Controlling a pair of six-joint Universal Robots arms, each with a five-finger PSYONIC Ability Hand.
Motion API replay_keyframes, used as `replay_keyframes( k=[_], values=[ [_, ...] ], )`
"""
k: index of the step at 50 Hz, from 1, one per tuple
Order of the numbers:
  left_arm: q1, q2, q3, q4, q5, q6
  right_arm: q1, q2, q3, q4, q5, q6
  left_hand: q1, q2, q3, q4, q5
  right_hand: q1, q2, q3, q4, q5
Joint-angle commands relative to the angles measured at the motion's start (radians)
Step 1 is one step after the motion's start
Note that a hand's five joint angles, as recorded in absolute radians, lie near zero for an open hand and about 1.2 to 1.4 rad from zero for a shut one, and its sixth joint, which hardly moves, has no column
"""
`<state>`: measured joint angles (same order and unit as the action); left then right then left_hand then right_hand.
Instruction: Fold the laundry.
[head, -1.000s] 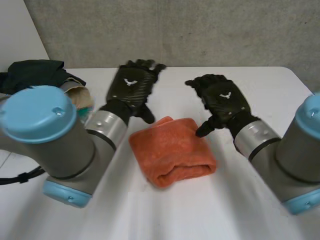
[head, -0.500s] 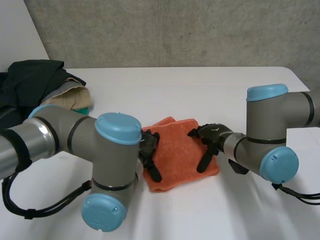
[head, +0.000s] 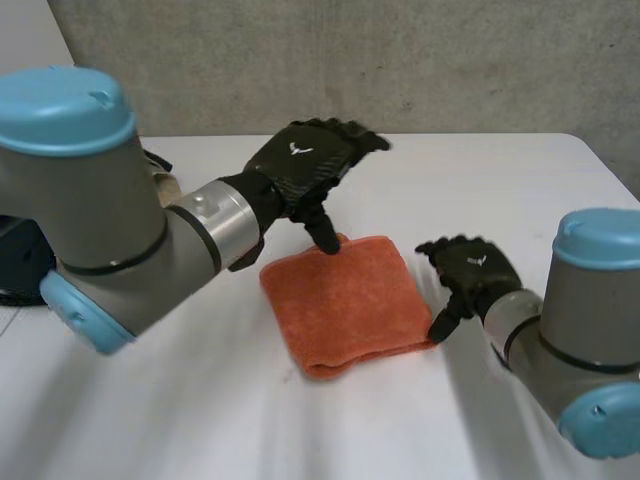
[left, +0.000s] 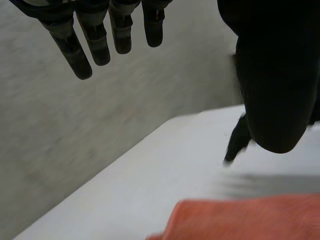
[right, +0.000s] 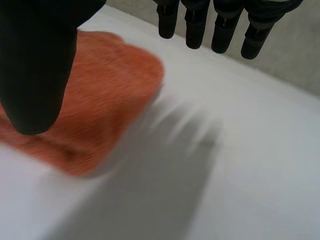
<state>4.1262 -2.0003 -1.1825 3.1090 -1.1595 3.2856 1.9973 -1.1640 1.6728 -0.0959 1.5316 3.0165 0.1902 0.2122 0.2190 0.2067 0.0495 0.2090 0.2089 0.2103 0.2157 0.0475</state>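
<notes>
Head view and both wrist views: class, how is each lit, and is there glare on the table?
Head view: table evenly lit, no glare; orange towel shows plainly. Left wrist view: left hand near-black against the grey wall. Right wrist view: right hand equally dark.

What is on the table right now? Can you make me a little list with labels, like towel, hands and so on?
towel: orange, folded, lying flat near the middle of the table
left hand: open, over the towel's far edge, thumb pointing down at it, holding nothing
right hand: open, beside the towel's right edge, holding nothing
table: white
</notes>
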Motion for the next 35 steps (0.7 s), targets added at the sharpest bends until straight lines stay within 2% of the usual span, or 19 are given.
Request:
replay_keyframes(
  k=[1, 12, 14, 15, 16, 17, 23, 29, 35],
  values=[
    [0.023, 0.0, 0.02, -0.049, 0.274, -0.004, 0.011, 0.049, 0.016, -0.016, -0.106, 0.179, 0.029, 0.007, 0.0, 0.013, -0.005, -0.034, -0.034, -0.036, -0.041, -0.048],
    [0.014, 0.023, 0.006, -0.056, 0.279, -0.008, 0.052, 0.208, -0.076, -0.114, -0.093, 0.208, 0.029, 0.007, 0.0, 0.013, -0.005, -0.027, -0.027, -0.029, -0.034, -0.04],
    [0.012, 0.021, 0.006, -0.056, 0.279, -0.008, 0.054, 0.234, -0.094, -0.114, -0.081, 0.206, 0.029, 0.007, 0.0, 0.013, -0.005, 0.072, 0.072, 0.071, 0.065, 0.059],
    [0.012, 0.021, 0.003, -0.056, 0.279, -0.008, 0.054, 0.244, -0.1, -0.117, -0.074, 0.205, 0.029, 0.007, 0.0, 0.013, -0.005, 0.198, 0.198, 0.196, 0.191, 0.185],
    [0.012, 0.021, 0.003, -0.056, 0.279, -0.008, 0.055, 0.256, -0.113, -0.123, -0.056, 0.205, 0.029, 0.007, 0.0, 0.013, -0.005, 0.731, 0.731, 0.73, 0.724, 0.718],
    [0.012, 0.021, 0.003, -0.056, 0.279, -0.008, 0.057, 0.257, -0.116, -0.131, -0.047, 0.205, 0.029, 0.007, 0.0, 0.013, -0.005, 1.16, 1.161, 1.159, 1.154, 1.147],
    [0.012, 0.021, 0.006, -0.053, 0.279, -0.008, 0.052, 0.218, -0.12, -0.266, 0.036, 0.206, 0.029, 0.007, 0.0, 0.013, -0.005, 1.187, 1.187, 1.186, 1.181, 1.174],
    [0.012, 0.023, 0.015, -0.05, 0.279, -0.009, 0.025, 0.214, -0.208, -0.275, 0.045, 0.202, 0.023, 0.001, -0.005, 0.007, -0.011, 1.187, 1.187, 1.186, 1.181, 1.174],
    [0.011, 0.023, 0.023, -0.049, 0.279, -0.009, -0.168, 0.328, -0.393, -0.22, 0.048, 0.168, 0.023, 0.001, -0.005, 0.007, -0.011, 1.187, 1.187, 1.186, 1.181, 1.174]
  ],
)
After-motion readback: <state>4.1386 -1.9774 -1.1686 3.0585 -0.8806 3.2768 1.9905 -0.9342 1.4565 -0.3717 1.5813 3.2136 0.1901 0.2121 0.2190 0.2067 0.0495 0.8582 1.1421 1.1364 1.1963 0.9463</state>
